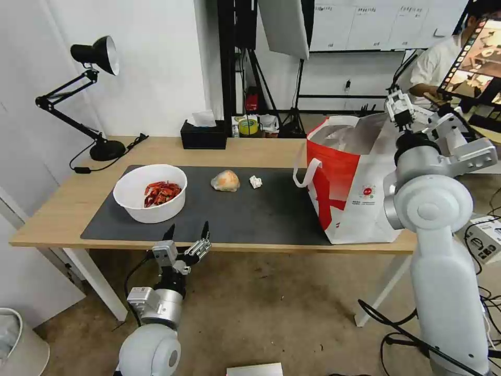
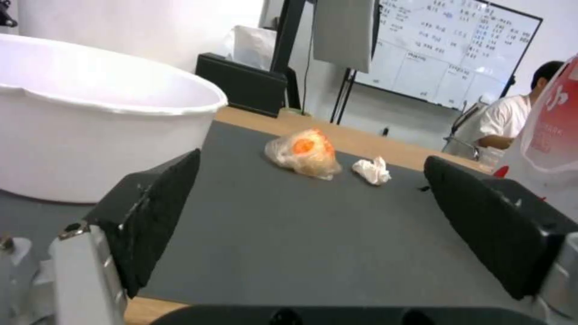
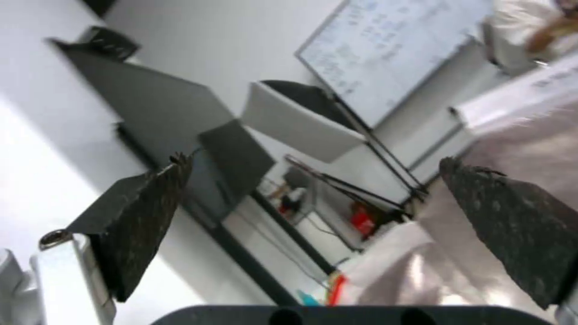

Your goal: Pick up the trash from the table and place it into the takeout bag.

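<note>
Trash sits in three spots on the dark mat [image 1: 250, 214] of the worktop [image 1: 156, 149]. Farthest left is the white bowl of red crayfish shells [image 1: 150, 192], close to the mat's left end. Next comes the plastic-wrapped orange lump [image 1: 225, 180], and just beside that is the little tissue wad [image 1: 255, 181]. At the right end of the worktop stands the big red-and-white takeout bag [image 1: 349, 183], its top open and its foil inside showing.

The left pincer [image 1: 187, 236] hangs low at the front edge of the worktop, just right of the bowl. Its two black fingers [image 2: 151, 212] are spread wide and hold nothing. The right pincer [image 1: 399, 107] is up high above the bag's far right corner. Its fingers are wide apart too, with nothing between them.

What could go wrong? The bowl is wide and round, so I think the fingers can only pinch its thin rim. A grip like that could let the bowl tip, and the shells would spill onto the mat. The pincer is also very low, so it might bump the worktop edge on its way in. The lump's plastic wrap looks slippery and could slide out of a pinch. The tissue wad is small and light and easy to knock away. The bag is soft, so a bump could fold its mouth shut.
</note>
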